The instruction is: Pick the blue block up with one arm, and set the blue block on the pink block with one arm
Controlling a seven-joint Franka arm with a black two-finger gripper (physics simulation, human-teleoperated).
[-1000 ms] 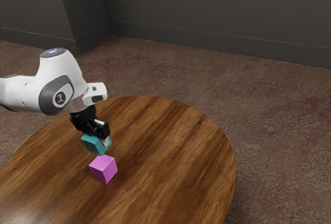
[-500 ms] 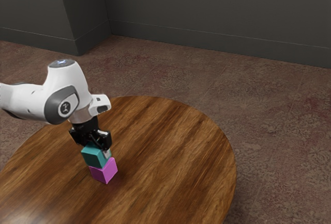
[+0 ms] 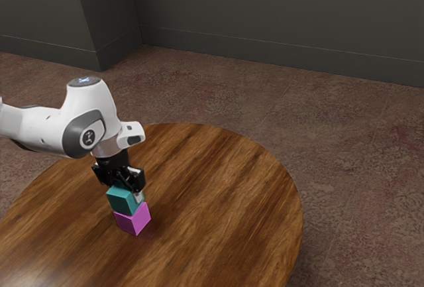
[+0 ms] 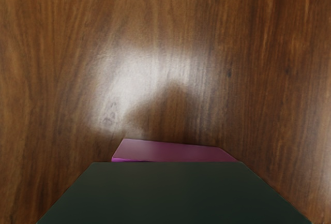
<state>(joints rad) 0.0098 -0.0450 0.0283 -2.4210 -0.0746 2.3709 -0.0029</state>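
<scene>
Gripper [image 3: 124,186] clamped on the blue block [image 3: 120,201] across two opposite sides near its top. I judge this the right hold: the cube looks rigid, light and smooth, and might slip if pinched at an edge. It rests on top of the pink block [image 3: 133,221], near the middle of the round wooden table. My arm enters from 9 o'clock, hand pointing straight down.

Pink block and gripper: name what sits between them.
The blue cube block, stacked on the pink cube block directly under the black gripper, shown in the exterior view.
</scene>
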